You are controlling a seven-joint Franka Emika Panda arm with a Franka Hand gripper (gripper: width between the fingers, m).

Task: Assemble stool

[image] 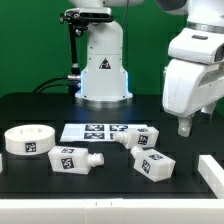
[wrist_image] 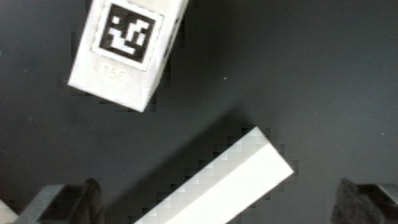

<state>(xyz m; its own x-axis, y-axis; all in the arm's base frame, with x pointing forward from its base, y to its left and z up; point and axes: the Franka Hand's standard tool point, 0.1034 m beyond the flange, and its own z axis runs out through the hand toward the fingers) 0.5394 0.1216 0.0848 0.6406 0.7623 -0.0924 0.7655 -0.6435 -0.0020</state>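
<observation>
Black tabletop (image: 30, 175) fills the lower half of the exterior view, with a green backdrop (image: 30, 40) behind it. The bulky white robot base (image: 103, 70), marked with a triangle, stands at the upper centre of that frame on the table's far side. The arm (image: 195, 70) comes down in the upper right, and its gripper (image: 186, 128) hangs above the table at the exterior view's right, clear of every part. The claw is released. In the wrist view its dark fingers (wrist_image: 63, 205) stand wide apart with nothing pinched between them. Only the table, a tagged leg and a plain white bar (wrist_image: 222, 180) show below, and I cannot tell which part that bar is.

The stool lies in loose pieces. Its round seat (image: 25, 140) rests flat at the exterior view's lower left, with a tag on its side wall. The marker board (image: 95, 130) lies flat at the centre, in front of the base. Three legs lie on their sides:
- The first leg (image: 75, 158) is just to the right of the seat.
- The second leg (image: 133, 137) is at the marker board's right end.
- The third leg (image: 155, 165) is nearer the front, right of centre.

A white block (image: 210, 170) is cut off by the lower right edge. The wrist view also shows a tagged leg (wrist_image: 128, 50), lying apart from the bar.
</observation>
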